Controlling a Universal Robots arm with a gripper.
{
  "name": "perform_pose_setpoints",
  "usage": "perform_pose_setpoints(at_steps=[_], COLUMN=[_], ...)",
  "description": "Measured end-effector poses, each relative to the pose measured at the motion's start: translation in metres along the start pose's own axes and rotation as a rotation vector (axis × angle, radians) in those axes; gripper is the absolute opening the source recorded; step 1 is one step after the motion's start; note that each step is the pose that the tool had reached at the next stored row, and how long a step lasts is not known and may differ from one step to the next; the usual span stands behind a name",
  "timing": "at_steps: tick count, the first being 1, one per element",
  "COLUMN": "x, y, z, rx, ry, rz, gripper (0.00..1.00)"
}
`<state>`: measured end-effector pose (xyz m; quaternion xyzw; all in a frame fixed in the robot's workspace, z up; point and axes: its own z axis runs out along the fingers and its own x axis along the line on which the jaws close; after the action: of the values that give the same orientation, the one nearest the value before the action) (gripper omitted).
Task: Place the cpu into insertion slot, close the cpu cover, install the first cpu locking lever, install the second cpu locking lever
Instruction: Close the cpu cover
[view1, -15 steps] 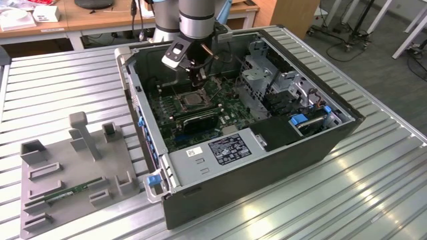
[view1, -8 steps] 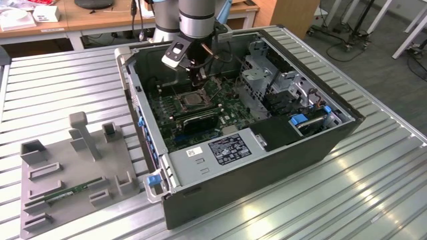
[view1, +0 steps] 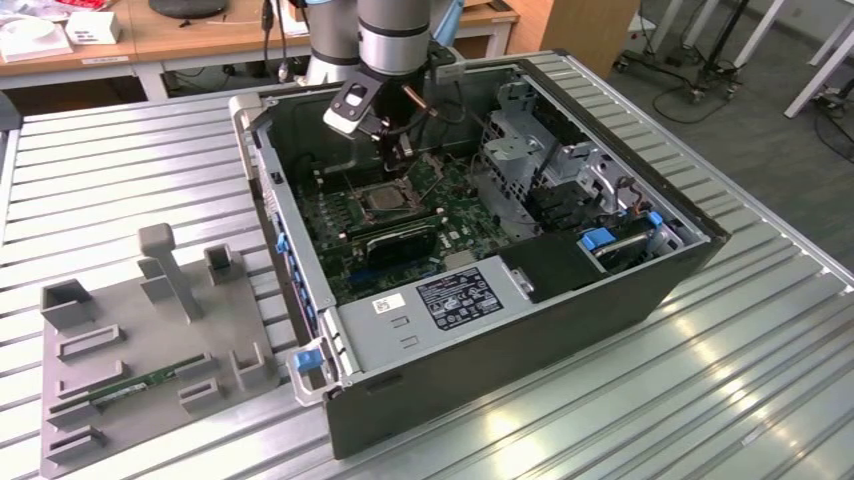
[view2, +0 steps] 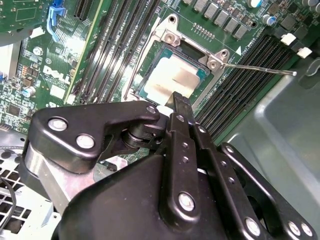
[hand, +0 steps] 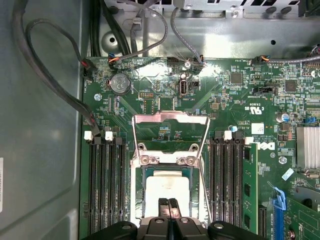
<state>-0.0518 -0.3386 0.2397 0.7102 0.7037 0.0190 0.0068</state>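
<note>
- the arm's gripper (view1: 391, 160) hung inside the open computer case (view1: 534, 300), directly over the insertion slot (hand: 145, 190). its two fingers were pressed together with nothing between them.
- the cpu (hand: 167, 182) lay flat in that slot, silver-tan face up. in both wrist views the fingertips (hand: 163, 205) stood over the cpu's edge farthest from the cover's hinge. whether they touched the chip could not be told.
- the cpu cover (hand: 170, 118) stood swung open on the far side of the slot from the gripper, and the green circuit board (hand: 225, 100) showed through its cut-out. judged from that, the chip was seated and the cover not yet closed.
- the chip was square, with no long axis to speak of. the cover's hinge line ran across the slot, while the long black memory slots (hand: 227, 185) flanked the slot on both sides and ran at right angles to that line.
- a thin lever rod (view2: 260, 67) jutted out past one corner of the slot, apparently not latched down.
- white lettering was printed on the board beside the slot. a white label (view1: 461, 293) sat on the power supply at the end of the case away from the slot. none of it is quoted here.
</note>
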Motion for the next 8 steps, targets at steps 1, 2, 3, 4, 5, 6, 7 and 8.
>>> perform_pose_setpoints(at_steps=[1, 2, 3, 4, 5, 6, 7, 8], x=[0.0, 0.0001, 0.0001, 0.0001, 0.0001, 0.0002, 0.0002, 0.0002], y=[0.0, 0.0001, 0.0001, 0.0002, 0.0002, 0.0003, 0.0003, 0.0004], z=[-0.0011, -0.0023, -0.0036, -0.005, -0.0063, -0.0074, -0.0084, -0.0095], rx=[0.0, 0.0, -0.0001, -0.0001, -0.0001, 0.0, 0.0, -0.0001], ry=[-0.0001, 0.0, 0.0002, 0.0001, 0.0001, 0.0, 0.0, 0.0001], rz=[0.0, 0.0, 0.0, 0.0, 0.0, 0.0, 0.0, 0.0], gripper=[0.11, 0.11, 0.11, 0.11, 0.11, 0.11, 0.11, 0.11])
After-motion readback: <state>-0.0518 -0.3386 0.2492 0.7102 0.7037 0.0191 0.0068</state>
